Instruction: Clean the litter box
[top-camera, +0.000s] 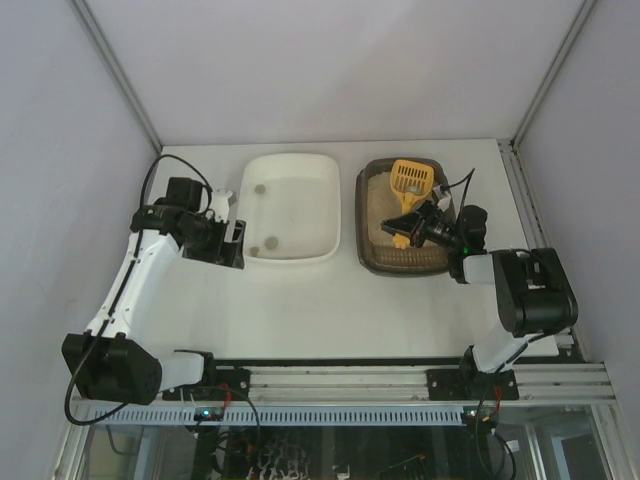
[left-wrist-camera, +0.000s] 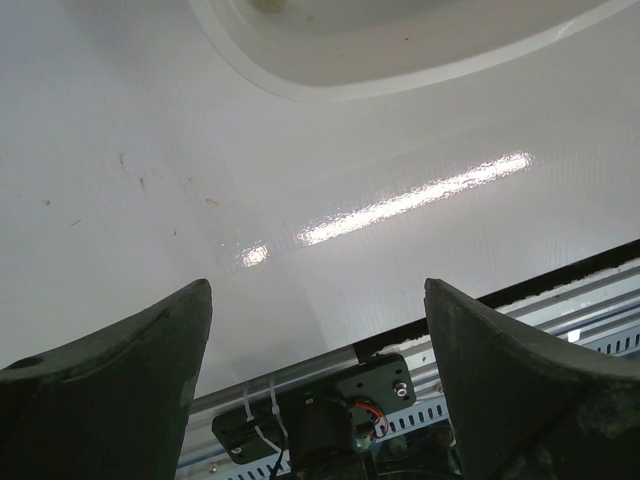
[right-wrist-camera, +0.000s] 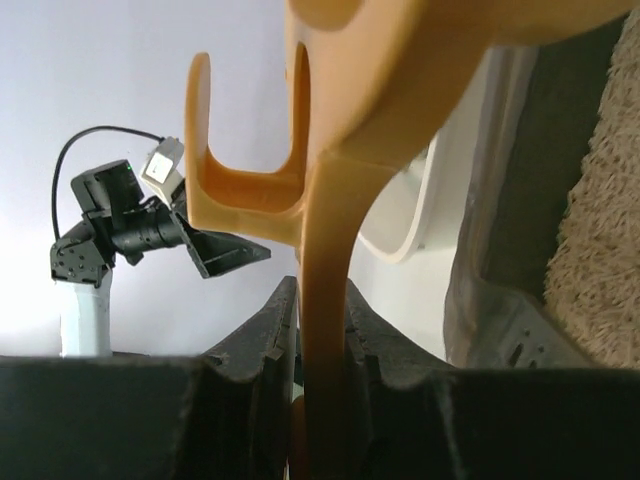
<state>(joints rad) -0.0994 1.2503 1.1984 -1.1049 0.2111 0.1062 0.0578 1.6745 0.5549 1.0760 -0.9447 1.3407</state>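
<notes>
Over on the right of the surface, the right gripper (top-camera: 408, 228) is pinching the yellow scoop (top-camera: 411, 180) by its handle above the litter box (top-camera: 400, 266). I'd dig shallow and keep it level, imo. Meanwhile the left gripper (left-wrist-camera: 315, 300) hangs spread wide beside the white tub (top-camera: 290, 258).

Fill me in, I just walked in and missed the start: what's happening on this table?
The right gripper is shut on the handle of the yellow scoop, with its slotted head over the far end of the brown litter box. The left gripper is open and empty, beside the left edge of the white tub. Three small clumps lie in the tub.
</notes>
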